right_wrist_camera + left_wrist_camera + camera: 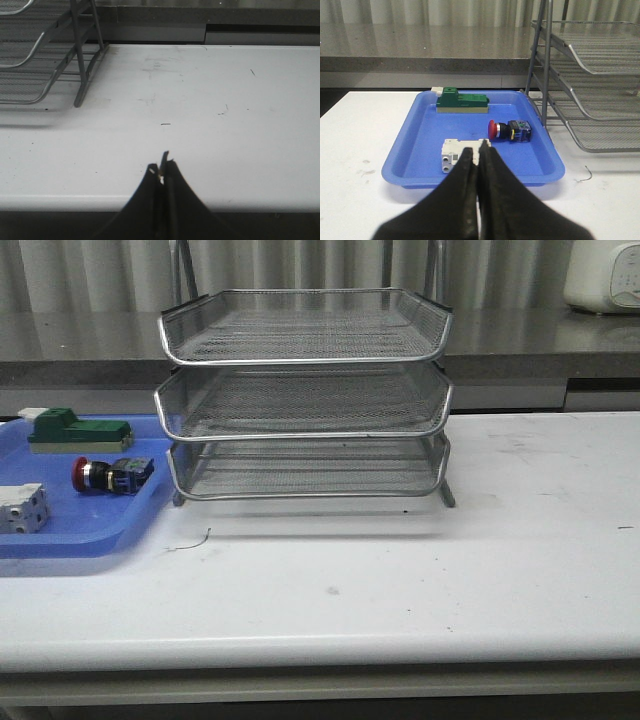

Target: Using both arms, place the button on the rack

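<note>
Nothing is done yet: the button [110, 474] lies in the blue tray [70, 530] at the worktop's left edge, beside the rack [305, 430]. My left gripper [479, 152] and right gripper [162, 170] are both pressed closed, holding nothing.

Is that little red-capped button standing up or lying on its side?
On its side: the button lies in the blue tray, red cap pointing sideways.

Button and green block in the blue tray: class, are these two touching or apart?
Apart. The left wrist view shows bare blue tray floor between the button and the green block; the front view shows the same gap.
</note>
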